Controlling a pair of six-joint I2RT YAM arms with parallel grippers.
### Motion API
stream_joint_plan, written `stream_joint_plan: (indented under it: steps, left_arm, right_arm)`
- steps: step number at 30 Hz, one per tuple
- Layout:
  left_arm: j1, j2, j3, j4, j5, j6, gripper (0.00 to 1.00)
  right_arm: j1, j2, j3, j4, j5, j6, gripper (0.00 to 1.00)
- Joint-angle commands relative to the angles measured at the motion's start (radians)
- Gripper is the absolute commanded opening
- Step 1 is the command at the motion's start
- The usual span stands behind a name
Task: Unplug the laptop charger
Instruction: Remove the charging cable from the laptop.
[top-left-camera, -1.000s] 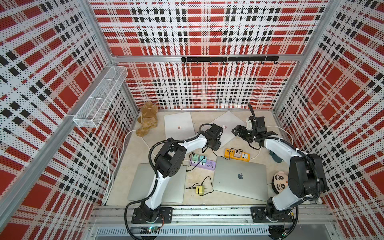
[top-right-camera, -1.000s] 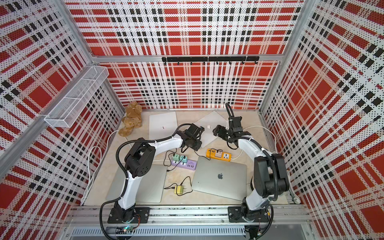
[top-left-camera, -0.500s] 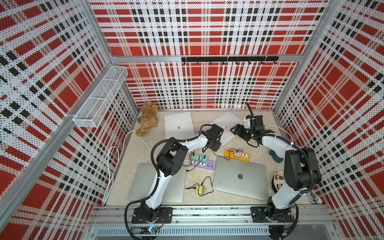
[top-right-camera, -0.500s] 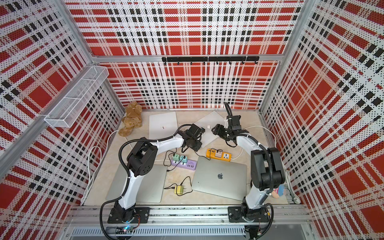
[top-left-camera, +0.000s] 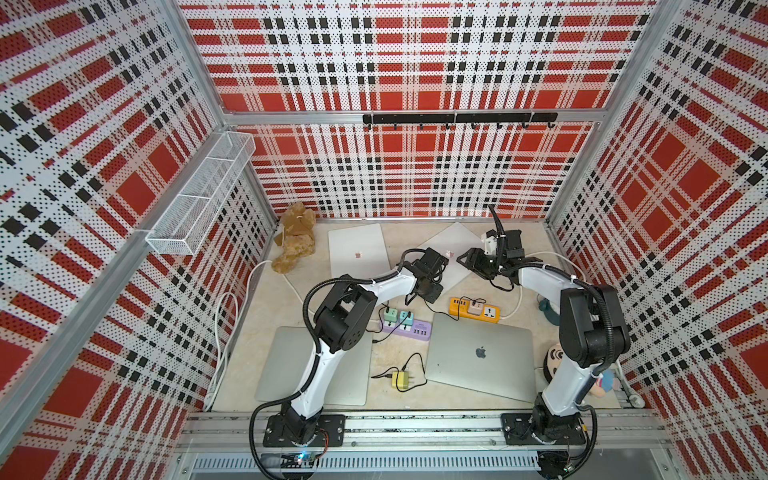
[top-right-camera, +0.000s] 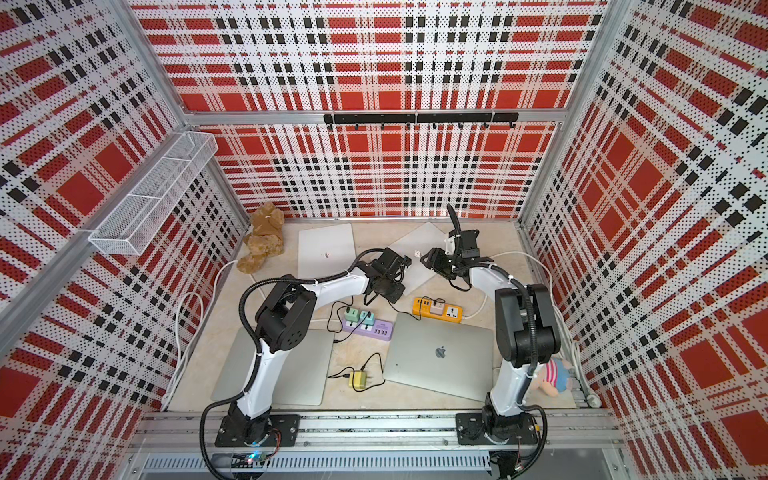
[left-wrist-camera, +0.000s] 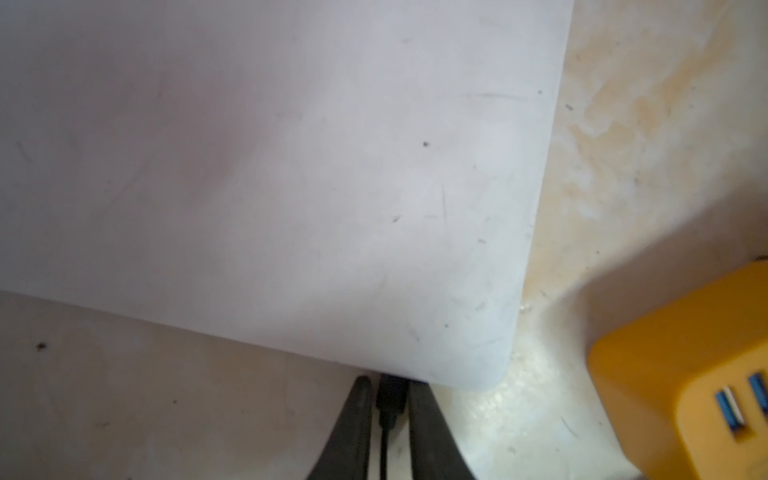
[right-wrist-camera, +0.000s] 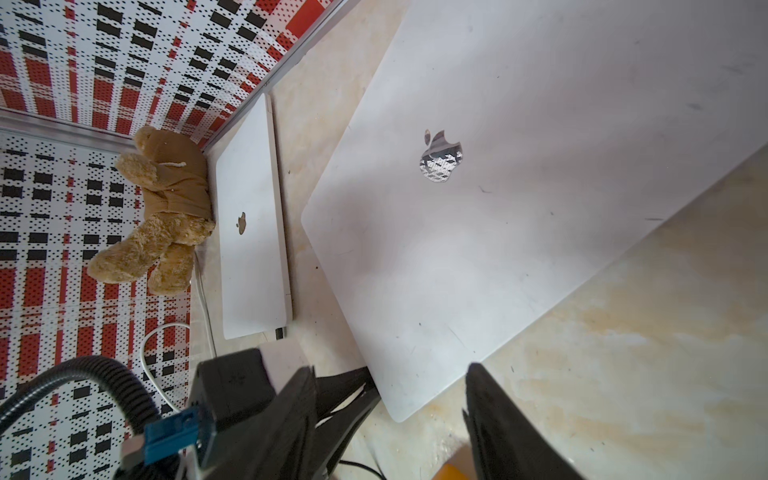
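Gripper of left arm (left-wrist-camera: 388, 381) narrow around black charger plug (left-wrist-camera: 392, 397), seated in edge of white laptop (left-wrist-camera: 291, 166) near its corner; unclear whether pinching yet. Right gripper (right-wrist-camera: 390, 368) spread wide across another corner of same laptop, contact not clear. Danger: slipping off small plug, or dragging laptop along, with weak or slanted pull. Plug visible only in left wrist view; in both top views hidden beneath gripper itself.

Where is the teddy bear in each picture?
Top view: teddy bear in the far left corner.
Top view: teddy bear in the same corner.
Left wrist: not in it.
Right wrist: teddy bear against the wall, beside the white laptop.
Shared landmark: the angled laptop, in all four.
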Motion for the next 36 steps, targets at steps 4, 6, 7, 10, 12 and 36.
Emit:
stream_joint_plan:
  steps: [4,6,7,10,12,36]
  left_arm:
    - [0.003,0.023,0.006,0.012,0.025,0.0,0.15]
    - [0.004,0.023,0.002,0.012,0.022,-0.004,0.14]
    - [0.004,0.023,0.001,0.012,0.016,-0.006,0.13]
    - [0.006,0.022,-0.001,0.013,0.006,-0.016,0.1]
    - [0.005,0.021,-0.003,0.012,0.004,-0.023,0.09]
    - [0.008,-0.005,-0.033,0.014,-0.037,-0.047,0.06]
  right_arm:
    - [-0.009,0.043,0.017,0.044,-0.052,0.023,0.57]
    - [-0.009,0.057,0.018,0.048,-0.063,0.027,0.57]
    - [-0.009,0.061,0.017,0.049,-0.066,0.029,0.56]
    - [-0.009,0.075,0.01,0.065,-0.078,0.042,0.55]
    - [-0.009,0.084,0.005,0.079,-0.089,0.053,0.54]
    - [-0.001,0.21,-0.016,0.141,-0.084,0.109,0.25]
